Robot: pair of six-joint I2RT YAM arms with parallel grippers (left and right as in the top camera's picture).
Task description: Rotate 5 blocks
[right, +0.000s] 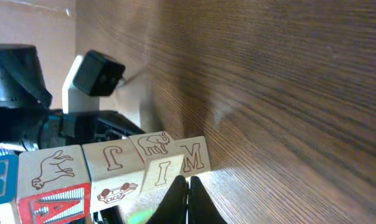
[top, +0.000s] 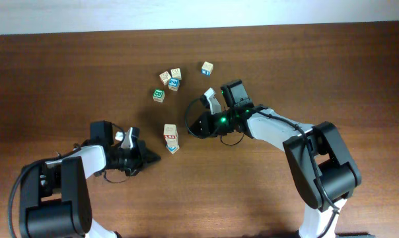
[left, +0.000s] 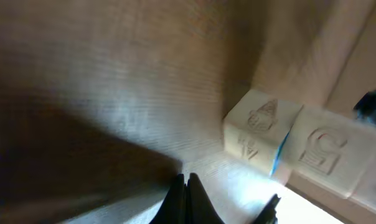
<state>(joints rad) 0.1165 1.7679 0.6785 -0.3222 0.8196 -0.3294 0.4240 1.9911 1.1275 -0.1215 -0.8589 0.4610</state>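
Both hands pinched fully together, nothing between the fingers. The tip of my right gripper (top: 191, 129) sits just beside the middle cluster of small pale wooden alphabet cubes (top: 171, 137). My left gripper (top: 153, 157) points at the same cluster from the opposite side. The green-faced cube (top: 159, 95) lies with the far group, well apart from both hands, on the dark brown wooden table (top: 285, 59).

Risks, as I judge them:
- A closed tip may shove a cube along instead of turning it.
- Cubes touching each other could drag neighbours round.
- My two tips converge on one cluster and may collide.

Writing, right wrist view: J, M and I, a red A, plus elephant, another four-legged animal and car pictures. Left wrist view: embossed letters too blurred to read.
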